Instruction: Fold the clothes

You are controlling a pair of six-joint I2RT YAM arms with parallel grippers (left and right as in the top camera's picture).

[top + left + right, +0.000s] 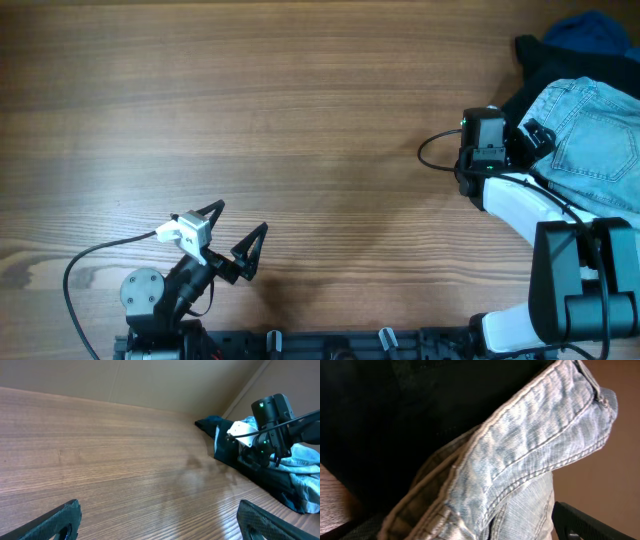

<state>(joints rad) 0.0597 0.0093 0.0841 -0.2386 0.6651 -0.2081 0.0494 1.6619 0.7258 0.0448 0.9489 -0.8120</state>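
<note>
The clothes, a light-blue faded denim garment (590,140), lie bunched at the table's right edge on top of a black garment (540,60). My right gripper (540,143) is at the denim's left edge with its jaws wide open. In the right wrist view a stitched denim hem (520,460) fills the space between the fingers, and only the right finger (580,522) shows clearly. My left gripper (240,218) hovers open over bare wood at the front left, far from the clothes. From the left wrist the denim (305,460) shows behind the right arm (270,420).
A dark blue cloth (590,25) lies at the far right corner behind the black garment (235,455). The wooden table (250,100) spreads across the left and middle. The right arm's cable (435,150) loops onto the table.
</note>
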